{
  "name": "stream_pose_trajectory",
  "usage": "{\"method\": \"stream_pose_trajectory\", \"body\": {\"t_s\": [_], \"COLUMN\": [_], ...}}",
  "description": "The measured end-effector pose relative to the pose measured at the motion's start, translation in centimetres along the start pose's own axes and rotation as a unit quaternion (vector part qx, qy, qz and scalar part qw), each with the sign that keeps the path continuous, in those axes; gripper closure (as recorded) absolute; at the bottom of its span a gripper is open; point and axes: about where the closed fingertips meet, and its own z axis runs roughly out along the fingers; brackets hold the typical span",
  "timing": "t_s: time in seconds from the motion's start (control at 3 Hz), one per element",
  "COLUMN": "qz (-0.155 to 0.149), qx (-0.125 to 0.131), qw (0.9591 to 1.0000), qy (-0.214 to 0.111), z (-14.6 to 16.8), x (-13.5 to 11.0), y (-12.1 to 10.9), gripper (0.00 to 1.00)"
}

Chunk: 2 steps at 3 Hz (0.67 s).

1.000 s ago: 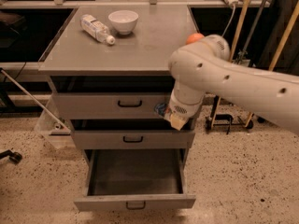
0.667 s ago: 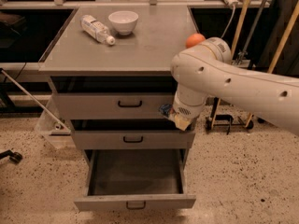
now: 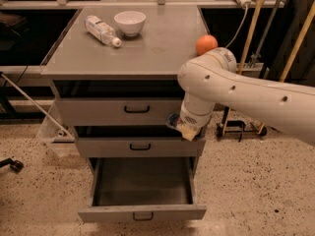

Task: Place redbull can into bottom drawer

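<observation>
Height separates redbull can (image 3: 173, 121) from bottom drawer (image 3: 142, 183). The can appears clamped in the jaws of the gripper (image 3: 184, 128), level with the middle drawer (image 3: 140, 146) near its right end. The open drawer lies below and leftward in view. The can's long axis is hidden.

cabinet top (image 3: 147, 50): plastic bottle (image 3: 101, 30) lying, white bowl (image 3: 130, 22) beside it, orange ball (image 3: 206, 44) at right edge | hand (image 3: 183, 128): by middle drawer (image 3: 140, 146)

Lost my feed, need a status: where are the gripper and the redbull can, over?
Gripper before middle drawer's right end. Bluish object at it, likely redbull can. Bottom drawer open below, nothing in the way.
</observation>
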Motion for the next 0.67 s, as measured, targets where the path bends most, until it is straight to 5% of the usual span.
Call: {"method": "stream_pose_trajectory", "body": {"t_s": [0.67], "qz": [0.055], "qx": [-0.020], "qw": [0.9944], "qy": [0.088], "z": [13.5], "x": [4.2], "y": [-0.2], "gripper": [1.00]}}
